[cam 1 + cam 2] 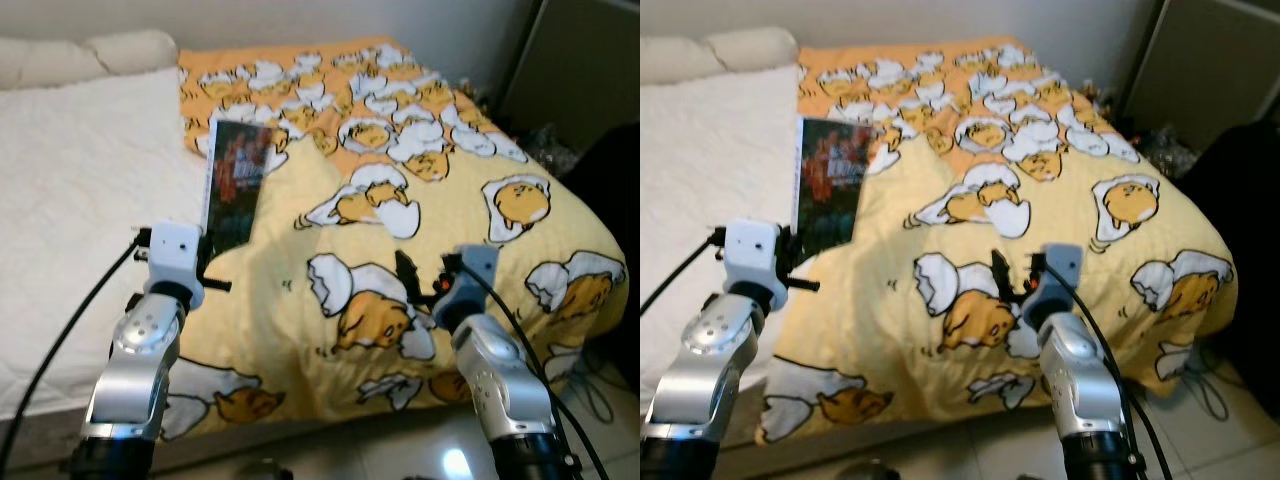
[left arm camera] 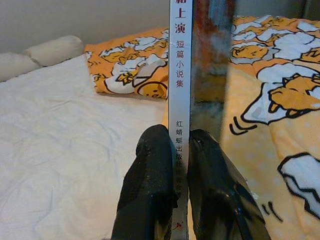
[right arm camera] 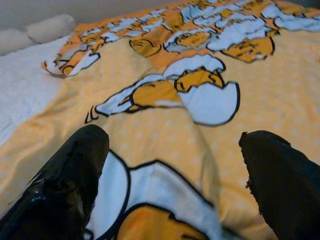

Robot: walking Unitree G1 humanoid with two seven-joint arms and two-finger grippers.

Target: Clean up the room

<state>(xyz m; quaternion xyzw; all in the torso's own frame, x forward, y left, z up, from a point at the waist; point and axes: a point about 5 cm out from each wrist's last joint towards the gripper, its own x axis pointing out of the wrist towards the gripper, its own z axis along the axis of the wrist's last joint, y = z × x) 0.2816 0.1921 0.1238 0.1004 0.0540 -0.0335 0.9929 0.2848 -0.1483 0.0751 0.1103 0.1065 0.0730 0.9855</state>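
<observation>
Bed (image 1: pixel 80 180) w/ white sheet, yellow egg-print duvet (image 1: pixel 450 230); pale wall, glossy tile floor (image 1: pixel 400 450).

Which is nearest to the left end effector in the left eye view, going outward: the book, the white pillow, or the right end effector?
1. Book: clamped in the left end effector, upright over the bed.
2. Right end effector: off to the right, over the yellow duvet.
3. White pillow: at the far head of the bed.
</observation>
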